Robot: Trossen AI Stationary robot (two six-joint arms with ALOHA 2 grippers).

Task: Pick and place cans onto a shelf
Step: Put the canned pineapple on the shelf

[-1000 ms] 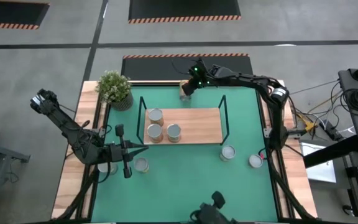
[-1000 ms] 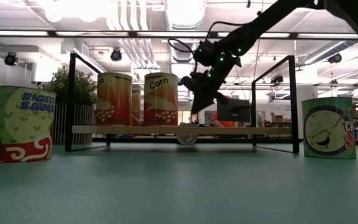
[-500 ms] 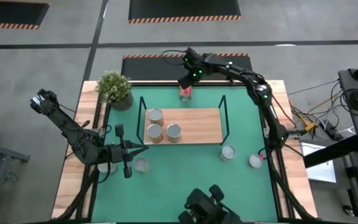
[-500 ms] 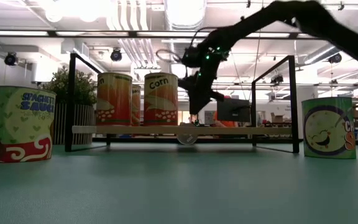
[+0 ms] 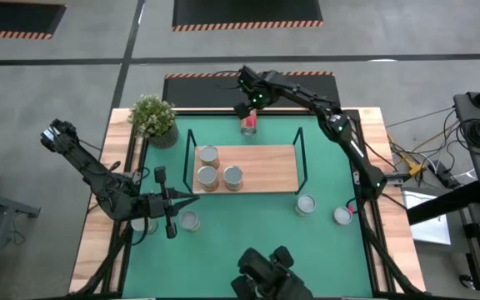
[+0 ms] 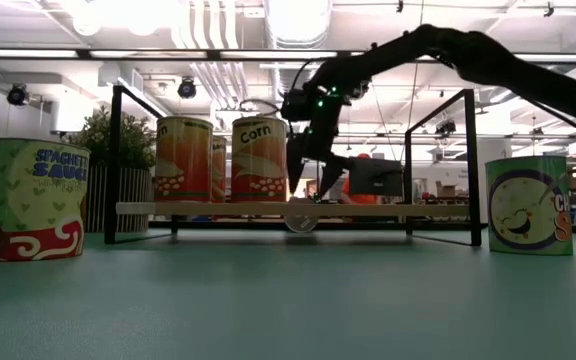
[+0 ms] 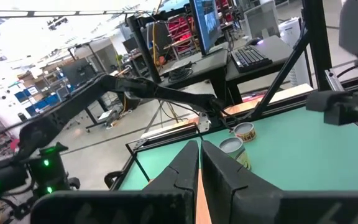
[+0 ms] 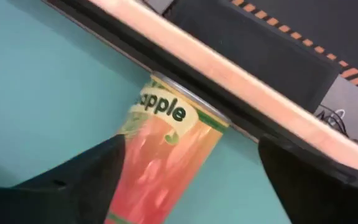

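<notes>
Right pincer [image 5: 247,109] wide open, holding nothing; pineapple can [image 5: 249,125] lies on its side just below, betw. the fingers [image 8: 73,180], on worktop [image 5: 332,250] behind shelf [image 5: 265,167].

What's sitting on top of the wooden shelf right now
Three cans stand at the left end of the shelf; the rest of the board looks bare. In the low view the front cans partly hide the one behind.
</notes>
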